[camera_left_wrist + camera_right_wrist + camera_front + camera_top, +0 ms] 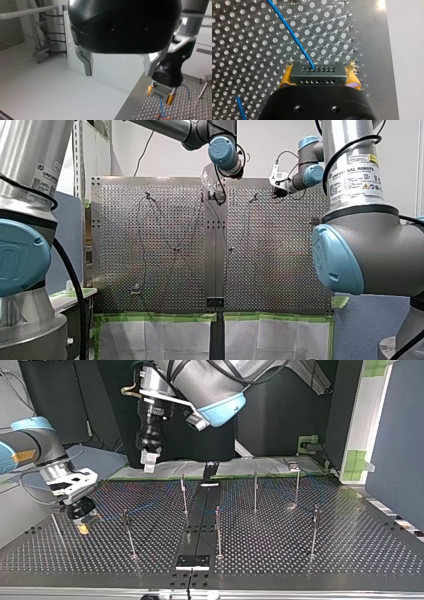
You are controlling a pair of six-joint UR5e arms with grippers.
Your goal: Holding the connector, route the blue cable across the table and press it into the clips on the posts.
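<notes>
1. Here, thin metal posts (255, 491) dot a silver perforated table (350, 550).
2. Wrist views show the grey block connector (317, 73), blue cable (292, 32) attached, clenched in my right claw (319, 78) near the table's edge; my left claw (118, 71) released.

Perforated metal table (350, 550), two panels, dark strip (200, 520) between. Thin posts (255, 491) upright on both panels. Blue cable (294, 37) trails across holes. Small black plate (192, 561) on strip.

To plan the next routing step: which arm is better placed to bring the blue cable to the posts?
Right, I judge. My right gripper is shut on the connector, the blue cable leaving it, low near a post. My left gripper hangs open and empty, higher up.
</notes>
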